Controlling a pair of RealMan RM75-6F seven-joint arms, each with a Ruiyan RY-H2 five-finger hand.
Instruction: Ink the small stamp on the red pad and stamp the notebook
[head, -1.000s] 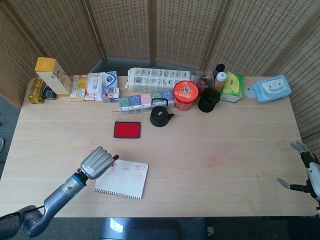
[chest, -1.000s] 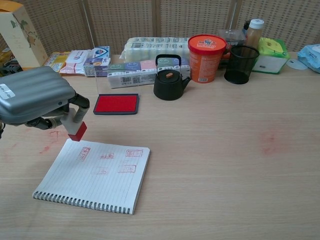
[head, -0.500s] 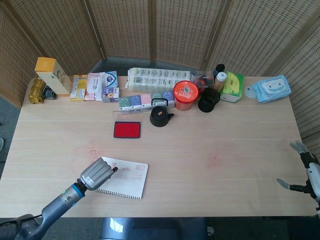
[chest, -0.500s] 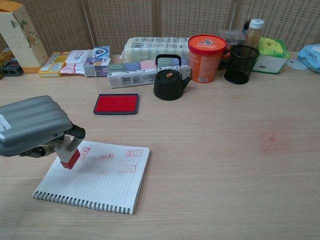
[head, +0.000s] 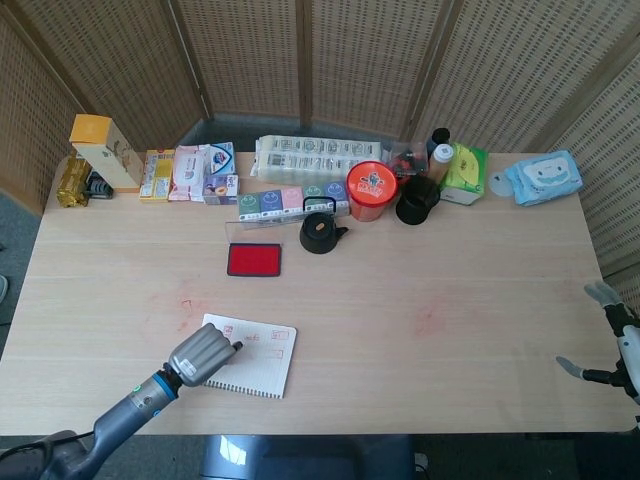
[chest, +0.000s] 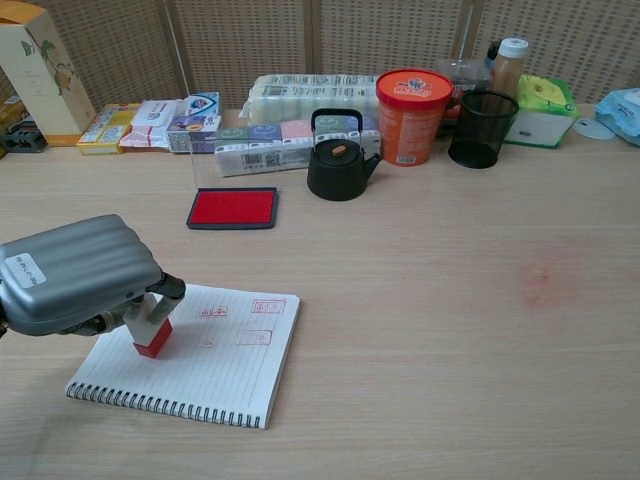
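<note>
as the small stamp (chest: 152, 337) stood with its red face on the left half of the open notebook (chest: 230, 370), it had come down from where it hung a second before, over the bare table by the page's far-left corner, and half a second before it was over the page's far-left part but not yet down on the paper. that descent looked like the pressing stroke itself, so the inking seemed already done and the task close to its end, with only a clean lift left. the left hand (chest: 75, 275) was clamped on the stamp, its pale upper body pinched under the grey knuckles; the stamp's long axis ran close to upright, tipped slightly so its top leaned to the left, red end pointing down into the page. several faint red marks (chest: 268, 306) lay further right and far on the same sheet. the notebook lay flat near the left front of the wooden table (head: 450, 290), spiral edge toward the near side. the red pad (chest: 232, 207) sat open beyond it, well apart, with a black kettle (chest: 338, 169) to its right and an orange tub (chest: 413, 102) beyond that. the right hand (head: 612, 338) hung off the far right edge of the table, fingers apart and holding nothing.
</note>
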